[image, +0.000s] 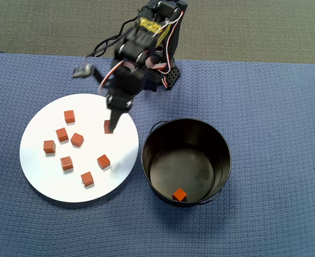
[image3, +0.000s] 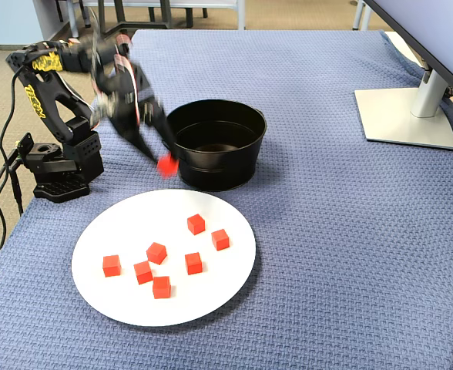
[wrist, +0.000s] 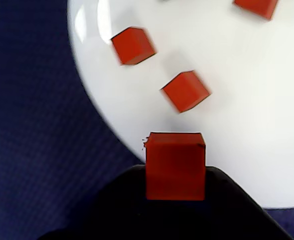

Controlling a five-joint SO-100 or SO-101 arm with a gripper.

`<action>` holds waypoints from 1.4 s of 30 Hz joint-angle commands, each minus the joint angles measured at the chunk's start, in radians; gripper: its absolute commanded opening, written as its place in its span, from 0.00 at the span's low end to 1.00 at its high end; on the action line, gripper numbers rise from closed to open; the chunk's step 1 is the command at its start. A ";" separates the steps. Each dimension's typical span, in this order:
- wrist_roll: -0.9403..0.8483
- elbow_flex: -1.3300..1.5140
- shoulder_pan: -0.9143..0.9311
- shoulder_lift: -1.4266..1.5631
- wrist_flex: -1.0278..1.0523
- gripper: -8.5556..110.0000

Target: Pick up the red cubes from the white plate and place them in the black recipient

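Even, bright, diffuse light fills all three views, and the shadows under the small matte red cubes [image3: 196, 223] are soft and short. The glossy round white plate [wrist: 247, 125] shows pale glare streaks near its upper-left rim in the wrist view, where two cubes are smeared. The black robot arm [image3: 122, 85] is motion-blurred in the fixed and overhead views.

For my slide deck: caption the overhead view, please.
End effector carries a small red cube above the round white plate, beside the deep black metal pot.
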 commanded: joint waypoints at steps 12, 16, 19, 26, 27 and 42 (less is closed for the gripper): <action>0.233 -0.324 -0.541 -0.213 0.028 0.21; 0.258 -0.407 -0.532 -0.249 0.057 0.32; 0.169 -0.443 -0.431 -0.156 0.084 0.32; -0.212 -0.270 -0.075 -0.040 0.061 0.26; -0.265 -0.229 -0.031 -0.048 0.035 0.25; -0.864 0.169 0.245 -0.327 -0.588 0.30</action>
